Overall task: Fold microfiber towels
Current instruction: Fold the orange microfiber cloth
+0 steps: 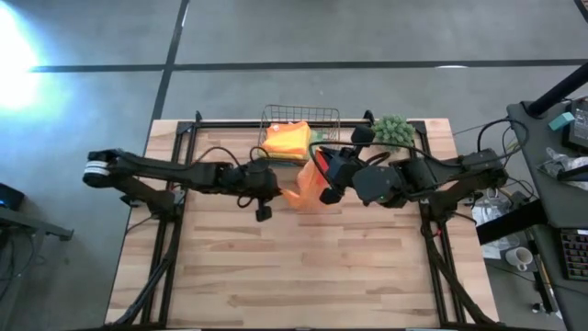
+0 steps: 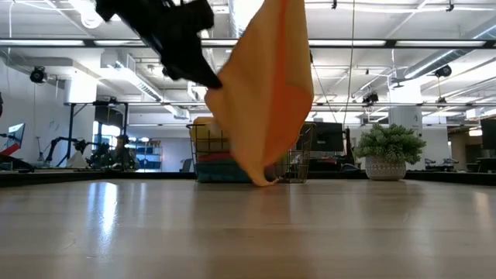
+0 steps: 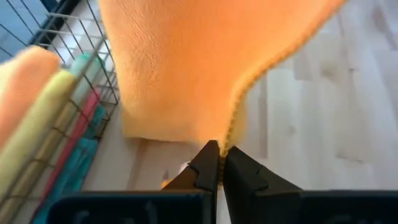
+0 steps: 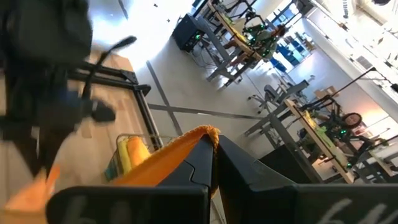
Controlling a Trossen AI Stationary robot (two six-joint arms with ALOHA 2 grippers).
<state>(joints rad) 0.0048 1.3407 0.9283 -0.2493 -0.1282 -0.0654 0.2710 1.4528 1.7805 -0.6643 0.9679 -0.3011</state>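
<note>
Wood table [image 1: 303, 276], wire basket [image 1: 333, 114] holding folded towels [image 1: 287, 140]

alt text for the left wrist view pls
The left gripper, shut, pinches the stitched edge of a soft orange microfiber towel hanging above the pale wooden table. Beside it, a black wire basket holds rolled orange, yellow, pink and teal cloths.

High view: overhead, straight down, far enough to take in the whole surface [image 1: 303, 276] and both arms. Low view: at surface height, level, facing the room behind. Left wrist view: very close, down past its left tool [image 3: 221, 163]. Right wrist view: close, up and outward past its right tool [image 4: 214, 163]. All four share the orange towel [image 2: 267, 93]; the wire basket [image 1: 299, 115] shows in each too.
</note>
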